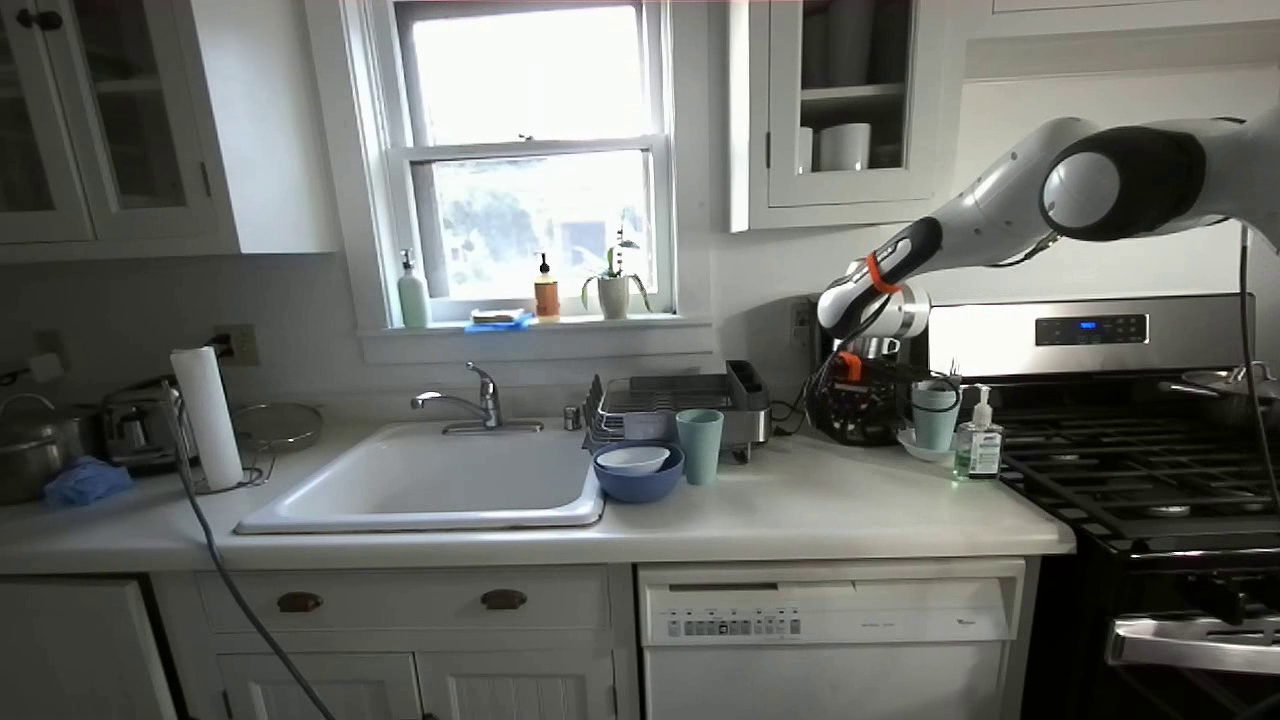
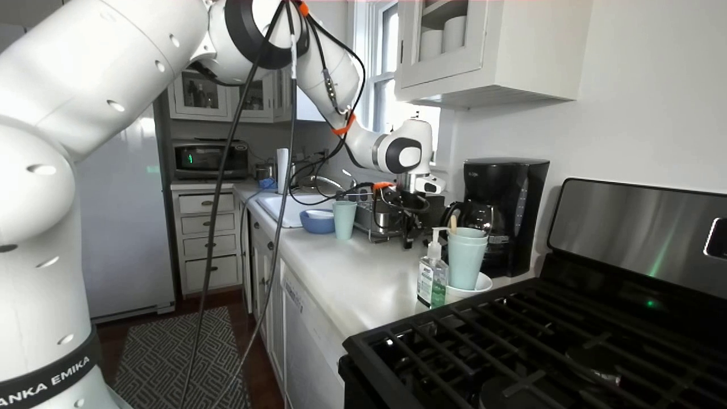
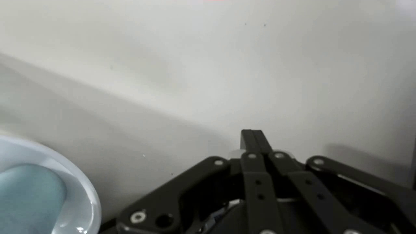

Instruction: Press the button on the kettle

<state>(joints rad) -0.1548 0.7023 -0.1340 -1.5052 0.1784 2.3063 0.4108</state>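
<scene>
The kettle (image 2: 531, 199) is a black boxy coffee-maker-like appliance with a dark glass jug (image 2: 485, 218). It stands against the wall beside the stove. A marked strip runs down its side in an exterior view; I cannot make out the button. In an exterior view my arm and gripper cover most of the kettle. My gripper (image 2: 408, 243) points down over the counter, beside the jug handle and apart from the kettle. In the wrist view the gripper (image 3: 252, 130) has its fingertips pressed together with nothing between them, above the white counter (image 3: 195, 71). The kettle is not recognisable there.
Pale green stacked cups (image 2: 467, 261) stand in a white bowl (image 3: 83, 195) near the kettle, with a soap bottle (image 1: 978, 445) beside them. A dish rack (image 1: 745, 410), tall green cup (image 1: 700, 447) and blue bowl (image 1: 640, 487) stand by the sink. The stove (image 2: 511, 346) adjoins.
</scene>
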